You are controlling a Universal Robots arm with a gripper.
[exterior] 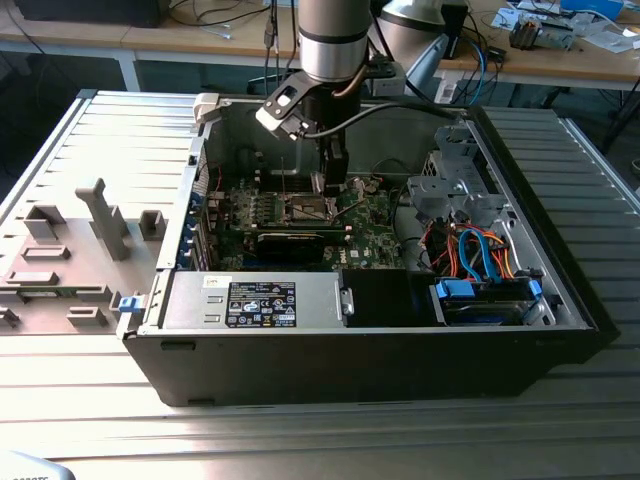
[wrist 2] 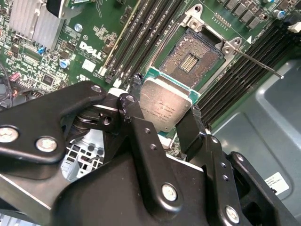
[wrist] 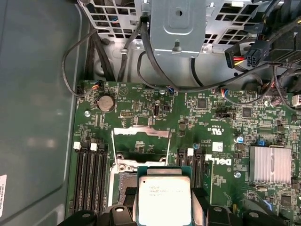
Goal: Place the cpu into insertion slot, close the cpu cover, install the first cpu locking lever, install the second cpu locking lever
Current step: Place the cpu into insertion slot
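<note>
Pincer [wrist 2: 163,112]: mine, pinching the cpu [wrist: 163,200] by two opposite edges | cpu: held over the green motherboard [wrist: 211,117], close to the bare insertion slot [wrist 2: 190,59], not seated | cpu cover [wrist: 141,133]: swung open.

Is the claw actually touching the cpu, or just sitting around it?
Touching. In the second wrist view the claw presses against two opposite edges of the cpu, and no gap shows on either side.

- Arm [exterior: 333,35]: pale grey cylinder, black band, silvery ring.
- Black cable [exterior: 400,108] running off the wrist; pale bracket [exterior: 283,108] alongside.
- Gripper [wrist 2: 164,106]: matte black linked bars, silver screws [wrist 2: 170,191] at the joints.
</note>
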